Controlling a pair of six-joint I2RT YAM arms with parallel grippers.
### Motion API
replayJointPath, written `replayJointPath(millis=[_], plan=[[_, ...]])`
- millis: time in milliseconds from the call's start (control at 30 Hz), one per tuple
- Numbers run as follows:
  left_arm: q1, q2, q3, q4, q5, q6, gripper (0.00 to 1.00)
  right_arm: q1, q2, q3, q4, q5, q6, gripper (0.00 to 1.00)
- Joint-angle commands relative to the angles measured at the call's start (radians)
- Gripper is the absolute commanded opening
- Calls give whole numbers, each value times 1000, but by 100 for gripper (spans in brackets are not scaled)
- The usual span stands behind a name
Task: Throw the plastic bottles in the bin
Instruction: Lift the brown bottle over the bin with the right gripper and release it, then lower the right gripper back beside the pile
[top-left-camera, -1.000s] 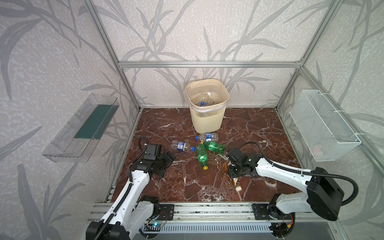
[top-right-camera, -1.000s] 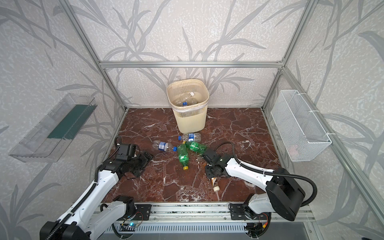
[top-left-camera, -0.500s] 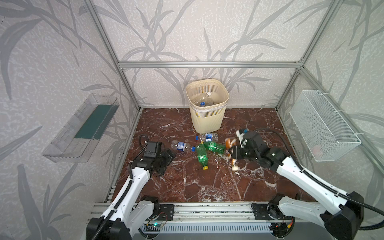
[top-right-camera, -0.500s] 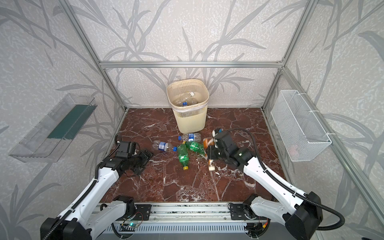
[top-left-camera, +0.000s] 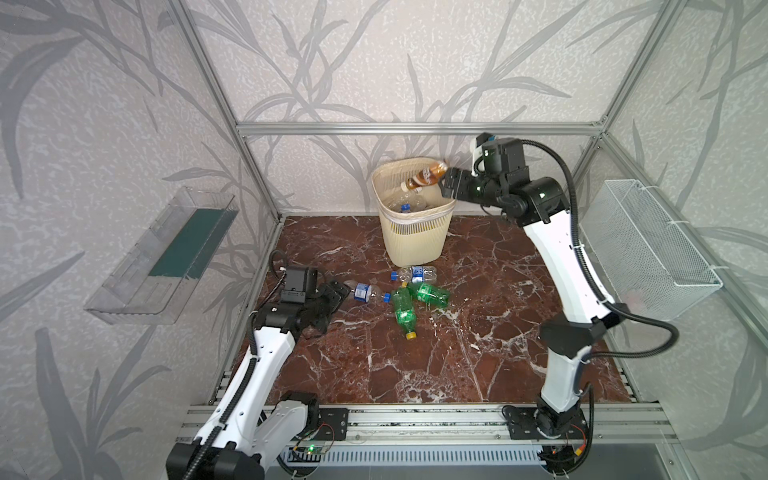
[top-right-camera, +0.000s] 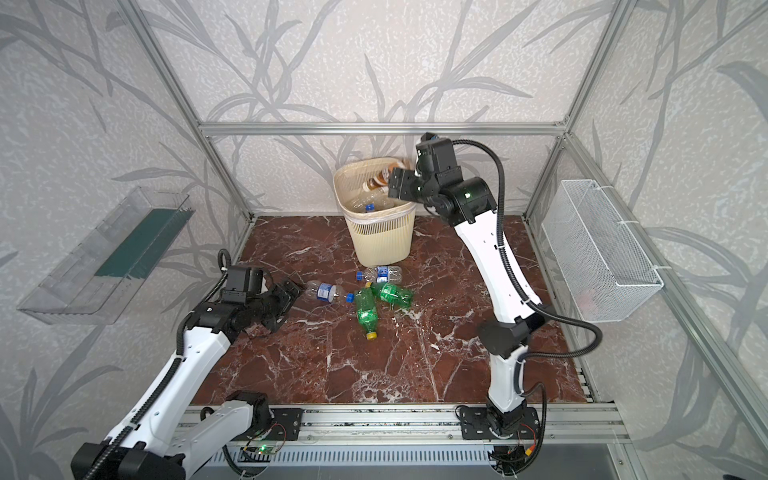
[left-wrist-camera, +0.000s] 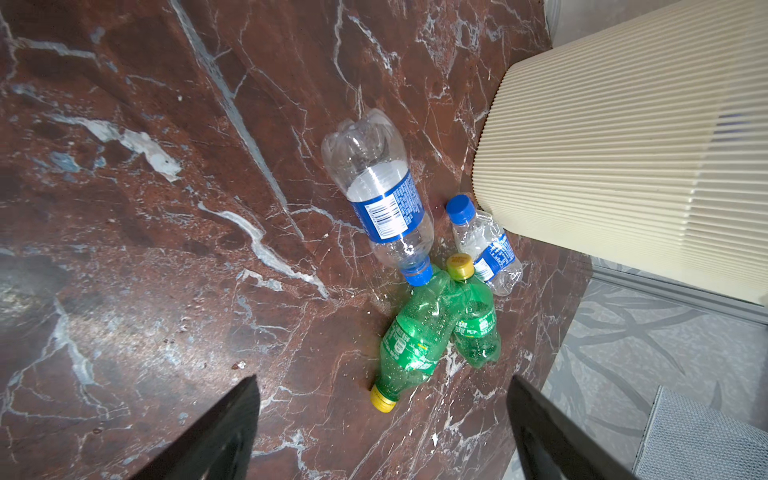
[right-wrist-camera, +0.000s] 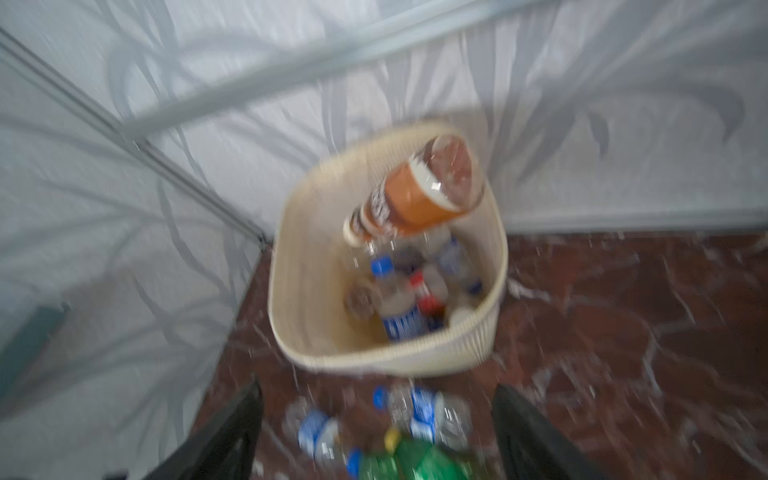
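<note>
Brown bottle blurred over bin, bottles inside indistinct

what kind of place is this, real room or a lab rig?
Likely a purpose-built robot test cell, not a real room: aluminium frame holding wallpapered panels, left arm and right arm bolted to a front rail, bottles strewn near a bin.

Print on plastic bottles illegible

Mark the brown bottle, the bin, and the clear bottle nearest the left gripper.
brown bottle (top-left-camera: 421, 180): a top view, its label.
bin (top-left-camera: 415, 243): a top view, ribbed front wall.
clear bottle (top-left-camera: 363, 292): a top view, blue label.
</note>
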Motion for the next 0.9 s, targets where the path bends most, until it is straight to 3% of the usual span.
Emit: replayJointPath(millis=[0,167,400,600,867], plan=[[13,-8,-45,-12,8,13,93,-6,-403,-474,285,44,27,85],[19,-27,-110,20,8,2,93,-37,-596,-905,292,26,90,83],[19,-18,-134,63,8,-53,93,-38,-656,-1276,381,-80,216,81],[15,48,-138,169,44,-156,93,-37,-645,-1383,475,-144,266,79],[-27,178,-135,314,-10,-301,94,-29,-652,-1425,512,-180,276,78]])
